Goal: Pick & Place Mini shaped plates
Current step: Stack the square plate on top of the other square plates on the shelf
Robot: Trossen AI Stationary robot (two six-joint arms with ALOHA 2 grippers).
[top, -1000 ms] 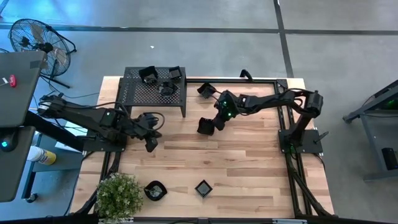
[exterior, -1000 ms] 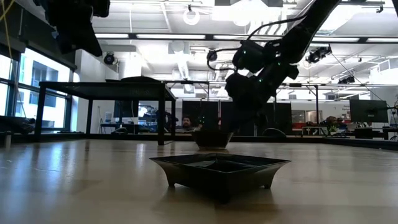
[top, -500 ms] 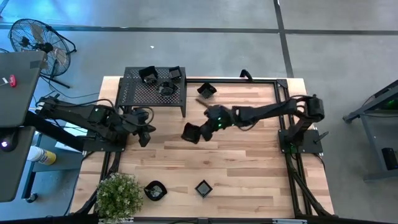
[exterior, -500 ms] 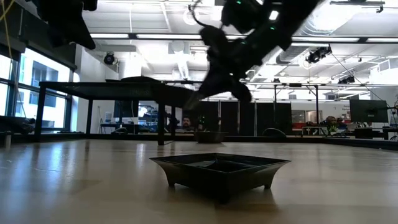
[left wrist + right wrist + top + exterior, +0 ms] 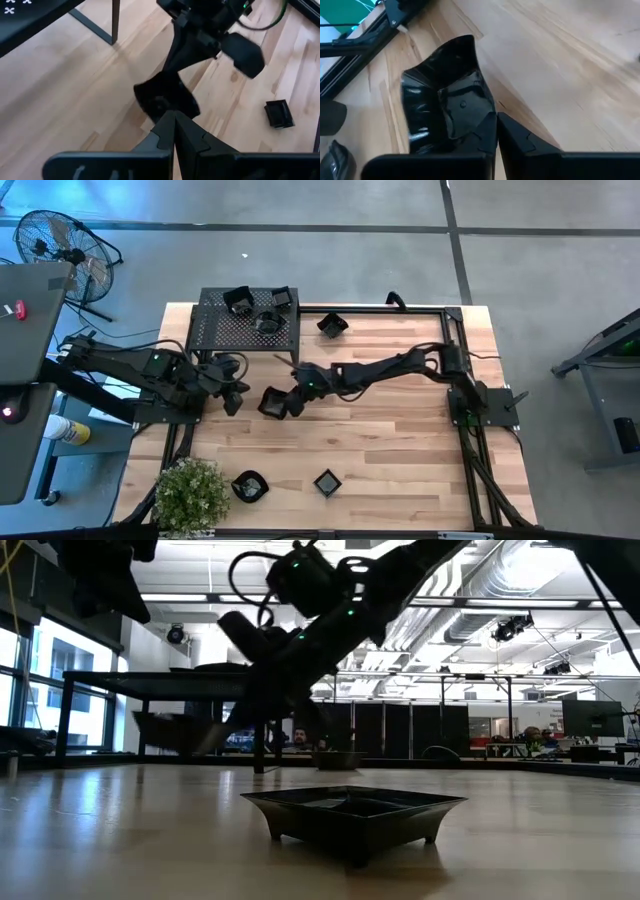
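Note:
My right gripper (image 5: 284,402) reaches across the table from the right and is shut on a glossy black mini plate (image 5: 271,402), left of the table's middle. This plate also shows in the right wrist view (image 5: 445,100) and blurred in the low view (image 5: 178,730). My left gripper (image 5: 233,399) hangs shut and empty just left of that plate. Other mini plates lie flat on the wood: a square one (image 5: 327,481) and a round one (image 5: 250,485) near the front edge, and one (image 5: 332,325) at the back. My right gripper pinches the mini plate by a part of its rim (image 5: 481,126) between its two fingers. The fingers come from the table's right side, slanting down. The plate stands out tilted beyond the fingertips, lifted clear of the table.
A black perforated shelf (image 5: 245,332) stands at the back left and carries several more plates (image 5: 240,300). A potted plant (image 5: 190,495) sits at the near left corner. A black frame (image 5: 455,355) borders the right side. Bare wood lies in the middle and on the right.
My right gripper has swept from the table's middle toward its left edge, carrying the plate clear of the wood to just beside my left gripper. My left gripper has drawn back a little toward the left edge and stayed shut.

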